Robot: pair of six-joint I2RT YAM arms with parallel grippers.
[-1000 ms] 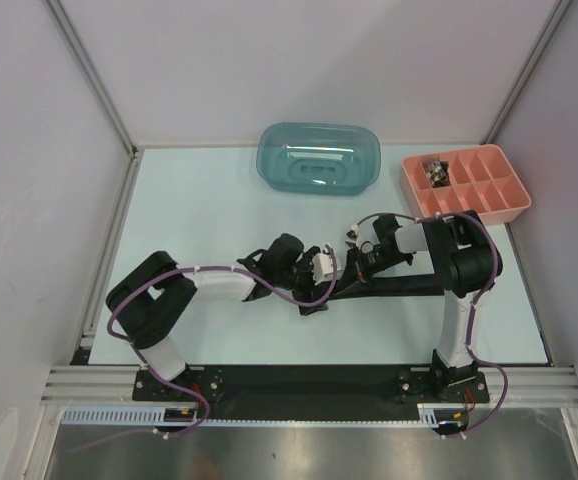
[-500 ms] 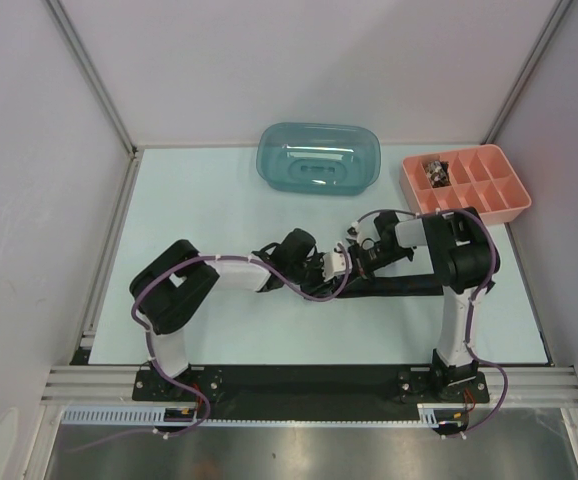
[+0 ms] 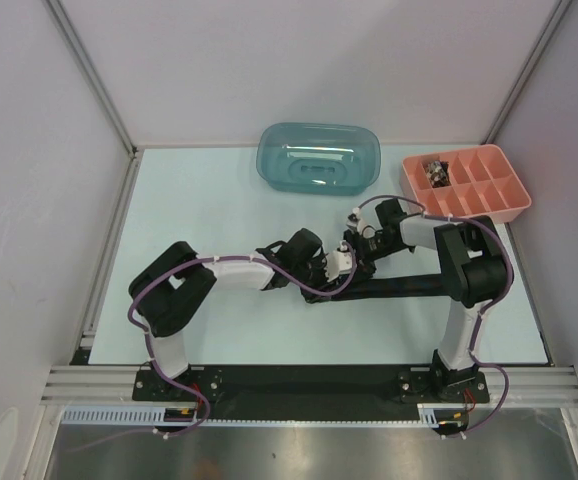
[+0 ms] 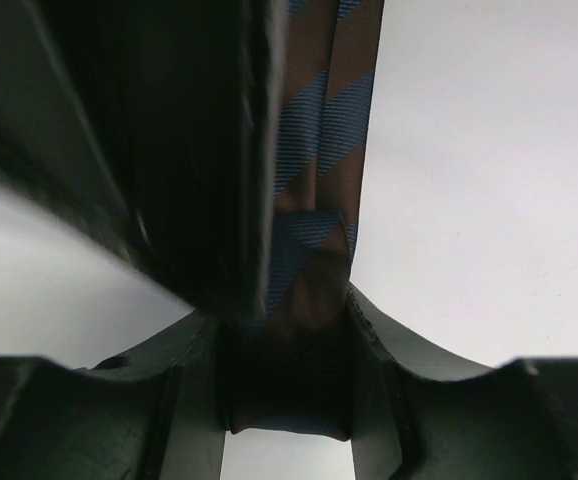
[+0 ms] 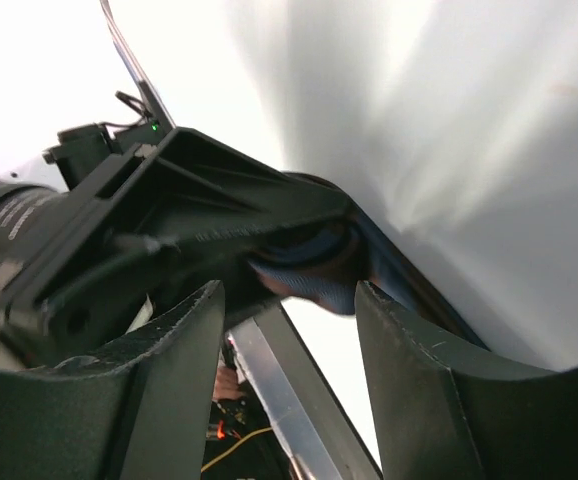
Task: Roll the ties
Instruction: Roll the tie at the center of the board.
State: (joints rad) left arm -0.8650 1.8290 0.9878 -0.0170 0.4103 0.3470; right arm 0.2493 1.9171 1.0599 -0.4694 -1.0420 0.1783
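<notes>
One tie (image 3: 401,287) lies stretched out as a dark band near the table's middle, running from 9 to 3 o'clock in the top view. Close up the fabric is brown with diagonal blue stripes (not plain black), and its 9 o'clock end is folded back over itself.

tie (image 3: 399,287) across table (image 3: 199,200) middle, tub (image 3: 319,158) behind it, divided tray (image 3: 466,184) at far right

Teal tub (image 3: 319,160) beside pink divided tray (image 3: 489,186), both at far edge of table (image 3: 199,200).
</notes>
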